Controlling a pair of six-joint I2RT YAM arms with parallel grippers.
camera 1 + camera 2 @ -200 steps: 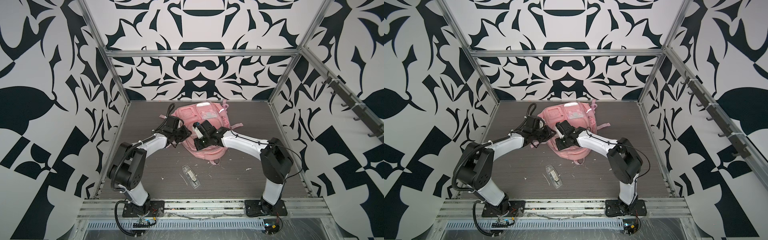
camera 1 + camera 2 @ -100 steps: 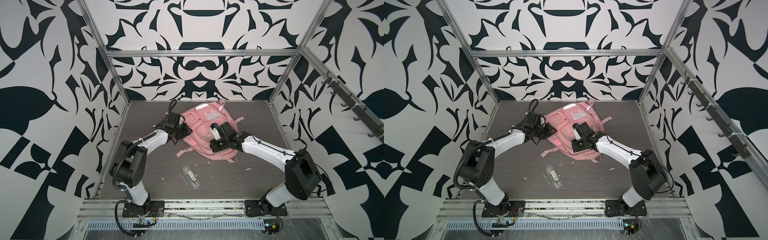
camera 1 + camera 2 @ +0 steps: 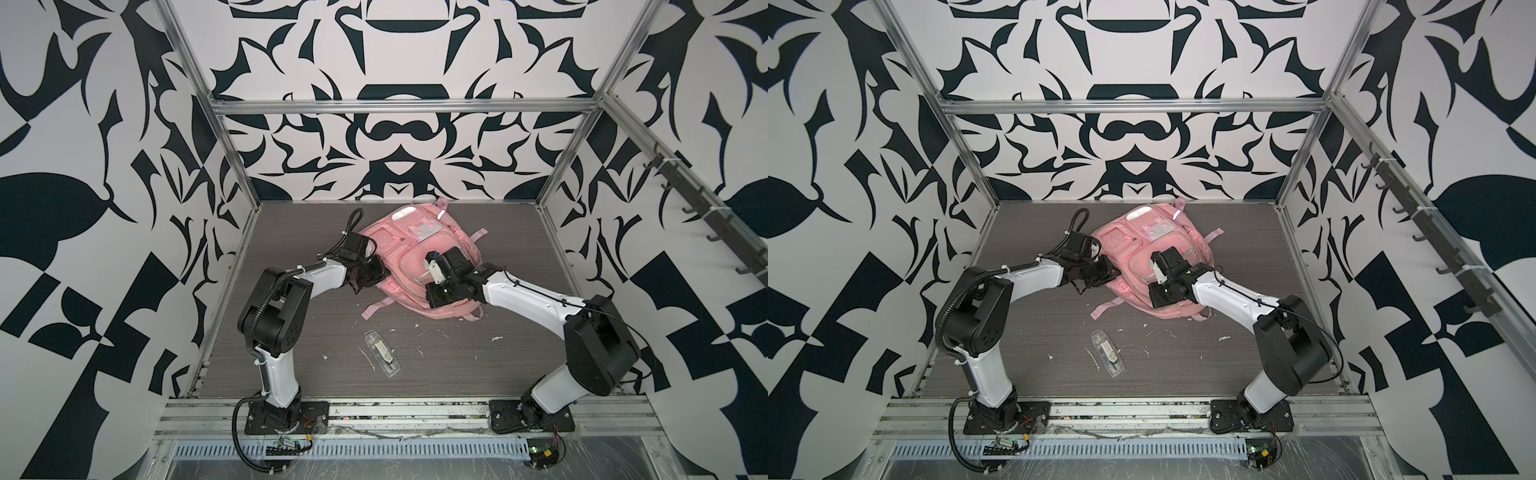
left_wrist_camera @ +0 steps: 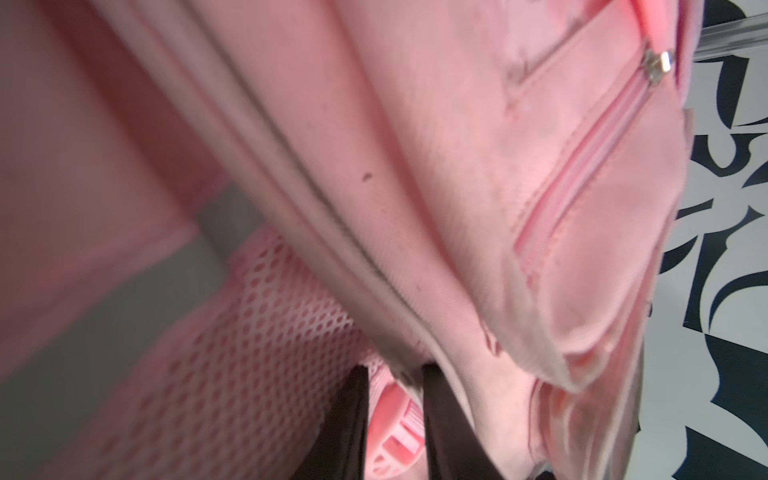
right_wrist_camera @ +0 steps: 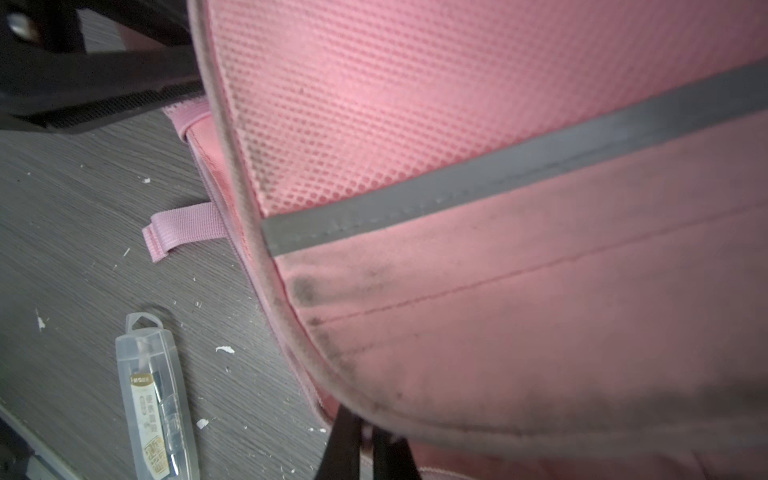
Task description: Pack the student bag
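Observation:
The student bag (image 3: 409,249) (image 3: 1138,253), a soft pink backpack with zip pockets and grey reflective strips, lies front-up at the back middle of the table. My left gripper (image 3: 382,272) (image 3: 1111,270) is at its left side. In the left wrist view my left gripper (image 4: 392,386) is part open at the bag's piped edge (image 4: 407,370), with a pink buckle showing between the fingers (image 4: 357,419). My right gripper (image 3: 431,297) (image 3: 1154,296) is at the bag's near edge. In the right wrist view my right gripper (image 5: 365,432) pinches the bag's rim (image 5: 457,419), its jaws almost together.
A clear plastic case (image 3: 381,353) (image 3: 1108,353) (image 5: 156,399) with a label inside lies on the grey table (image 3: 478,365) in front of the bag. A loose pink strap (image 3: 376,307) trails toward it. White crumbs are scattered about. Metal frame posts edge the table.
Over the last second the bag shifted to the right and turned a little, pulled by the right gripper. The right arm swung out to the right. Little has moved in the last half second.

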